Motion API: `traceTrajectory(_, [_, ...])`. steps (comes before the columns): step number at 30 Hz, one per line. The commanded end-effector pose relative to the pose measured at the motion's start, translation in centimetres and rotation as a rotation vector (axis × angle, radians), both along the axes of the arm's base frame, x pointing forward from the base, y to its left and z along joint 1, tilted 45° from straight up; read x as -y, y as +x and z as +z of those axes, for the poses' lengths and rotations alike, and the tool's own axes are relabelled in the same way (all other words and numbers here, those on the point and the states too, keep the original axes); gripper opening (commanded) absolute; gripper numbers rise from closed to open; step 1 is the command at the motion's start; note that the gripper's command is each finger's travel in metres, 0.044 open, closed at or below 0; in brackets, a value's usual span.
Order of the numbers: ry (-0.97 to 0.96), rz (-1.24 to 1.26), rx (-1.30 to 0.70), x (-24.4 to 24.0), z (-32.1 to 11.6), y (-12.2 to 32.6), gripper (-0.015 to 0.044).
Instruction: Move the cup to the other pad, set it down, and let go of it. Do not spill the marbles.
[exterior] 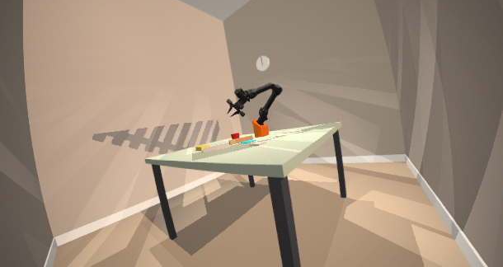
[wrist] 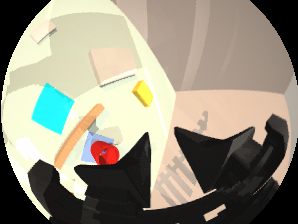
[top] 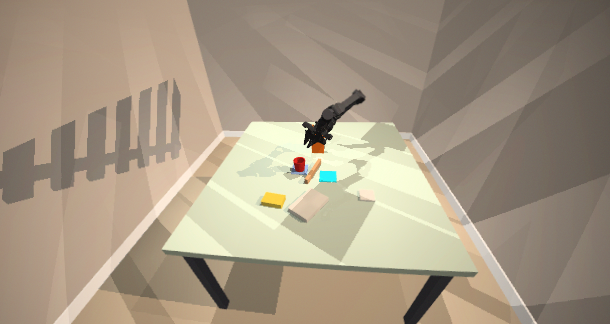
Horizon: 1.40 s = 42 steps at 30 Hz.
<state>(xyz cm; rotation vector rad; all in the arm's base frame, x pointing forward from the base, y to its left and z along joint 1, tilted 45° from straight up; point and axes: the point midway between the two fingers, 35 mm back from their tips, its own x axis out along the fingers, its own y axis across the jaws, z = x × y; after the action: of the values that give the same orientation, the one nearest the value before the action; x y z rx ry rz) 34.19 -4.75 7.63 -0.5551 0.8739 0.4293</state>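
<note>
Above the table [top: 400,240], the gripper [exterior: 233,109] hangs partly open, holding nothing. Red cup [top: 299,164] sits on the blue pad [top: 295,170], at 9 o'clock of the cyan pad [top: 328,176].

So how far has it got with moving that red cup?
Barely started. The red cup sits on its pale blue pad, untouched. The gripper hangs high above the table, partly open and holding nothing. Left to do: descend, grasp the cup, carry it upright over the wooden stick to the cyan pad, set it down, release.
</note>
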Motion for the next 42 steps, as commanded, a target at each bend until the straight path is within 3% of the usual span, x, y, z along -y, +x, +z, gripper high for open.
traceTrajectory(1, [0.040, 0.216, -0.209, 0.0, -5.2, -2.3, 0.0148])
traceTrajectory(7, [0.236, 0.525, -0.406, -1.0, -10.7, -6.9, 0.0148])
traceTrajectory(12, [0.450, 0.704, -0.441, -2.1, -13.0, -9.9, 0.0148])
traceTrajectory(42, [0.458, 0.709, -0.441, -4.5, -15.4, -10.2, 0.0148])
